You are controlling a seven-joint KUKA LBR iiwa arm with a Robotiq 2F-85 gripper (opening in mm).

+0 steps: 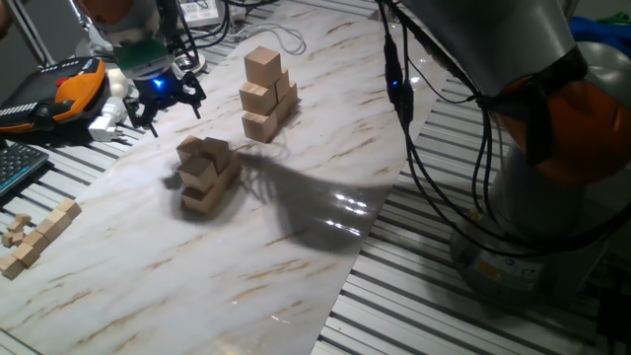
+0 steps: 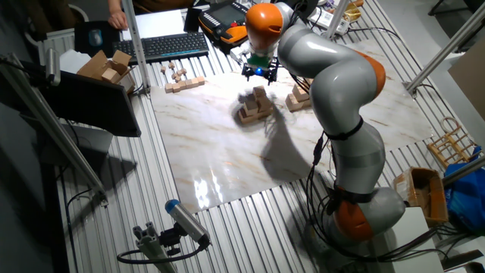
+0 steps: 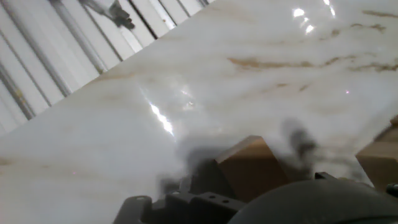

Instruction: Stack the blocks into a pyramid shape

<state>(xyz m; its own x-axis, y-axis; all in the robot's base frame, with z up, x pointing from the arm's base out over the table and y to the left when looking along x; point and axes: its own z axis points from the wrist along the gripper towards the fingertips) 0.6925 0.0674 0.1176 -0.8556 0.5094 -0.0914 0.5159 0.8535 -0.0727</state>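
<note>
Three groups of blocks were seen on the marbled table (image 1: 296, 247). A blurred cluster of blocks (image 1: 205, 175) lay near the middle of the one fixed view, and a taller, sharper stack (image 1: 266, 93) stood at about 1 o'clock from it, a little apart. The end effector (image 1: 163, 94) hung above the table at roughly 11 o'clock from the cluster, its blue light showing, with no block visible between its dark fingers. The jaws stood wide open, though the hand view was smeared by motion and showed only tan block faces at its lower edge.

The step in hand was judged to be the fetching of another block for the pyramid. It would be done well if the cluster were allowed to settle before any approach, a block at its outer edge were chosen, and the fingers were squared to two opposite faces. A straight vertical descent was advisable, so that neighbouring blocks were not nudged. The thin wooden pieces (image 1: 37, 237) at 8 o'clock were best left alone.
</note>
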